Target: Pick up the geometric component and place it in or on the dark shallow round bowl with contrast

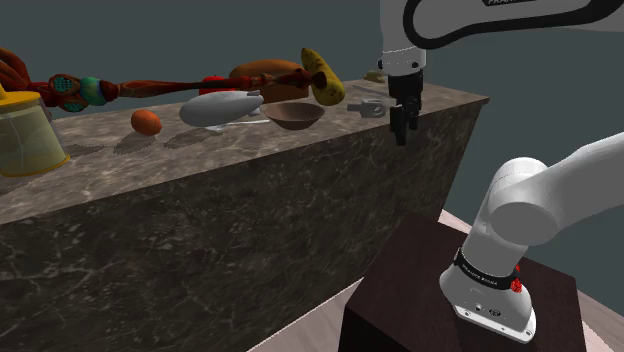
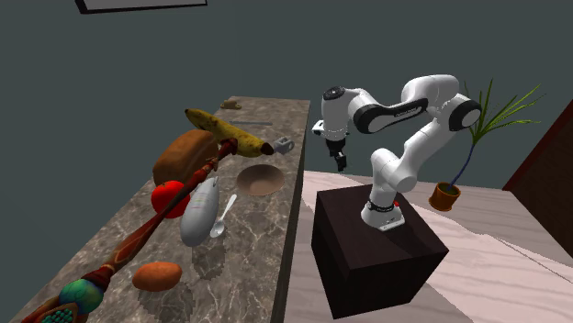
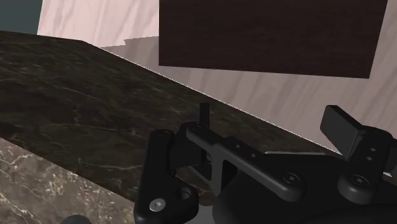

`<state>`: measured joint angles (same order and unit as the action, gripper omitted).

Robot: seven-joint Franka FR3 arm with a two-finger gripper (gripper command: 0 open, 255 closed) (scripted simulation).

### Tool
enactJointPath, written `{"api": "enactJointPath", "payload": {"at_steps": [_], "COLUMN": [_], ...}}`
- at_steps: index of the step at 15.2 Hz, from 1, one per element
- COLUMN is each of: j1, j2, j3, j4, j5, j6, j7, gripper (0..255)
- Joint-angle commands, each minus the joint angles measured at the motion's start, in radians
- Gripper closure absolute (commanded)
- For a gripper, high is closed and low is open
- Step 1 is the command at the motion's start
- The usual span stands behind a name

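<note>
In the shoulder view, finds the hand [image 1: 403,128] pointing down just off the counter's [image 1: 120,165] end corner, clear of the stone and holding nothing. Places the geometric component [image 1: 368,106], small and grey, on the counter top near that same corner, just beside the hand but apart from it. Counts one brown bowl [image 1: 295,115] toward that view's left, with bare counter between it and the component; also one banana [image 1: 322,76], one loaf [image 1: 265,72], one orange oval thing [image 1: 146,121] and one yellowish container [image 1: 25,140]. In the second exterior view, sets the hand [image 2: 339,163] over the floor, in the gap between the counter's long edge and the dark stand [image 2: 367,248] (open room on both sides). Shows the geometric component [image 2: 283,144] close to that edge, near the banana's tip, and the bowl [image 2: 260,178] nearer the camera, also by the edge; counts one pale spoon [image 2: 223,216] and one potted plant [image 2: 459,138]. In the wrist view, shows the hand [image 3: 273,127] with its two black fingers [image 3: 343,130] standing well apart, with only the counter's edge and pale floor [image 3: 267,95] behind the gap.
</note>
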<state>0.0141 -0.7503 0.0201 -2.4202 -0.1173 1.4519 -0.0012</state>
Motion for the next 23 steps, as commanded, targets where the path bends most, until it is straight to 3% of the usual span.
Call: {"api": "enactJointPath", "payload": {"at_steps": [1, 12, 23], "j1": [0.0, -0.038, -0.072], "j2": [0.0, 0.325, 0.721], "j3": [0.0, -0.184, -0.322], "j4": [0.0, 0.271, 0.698], "j5": [0.0, -0.065, 0.034], "j6": [0.0, 0.134, 0.155], "j7": [0.0, -0.244, -0.51], "gripper": [0, 0, 0]}}
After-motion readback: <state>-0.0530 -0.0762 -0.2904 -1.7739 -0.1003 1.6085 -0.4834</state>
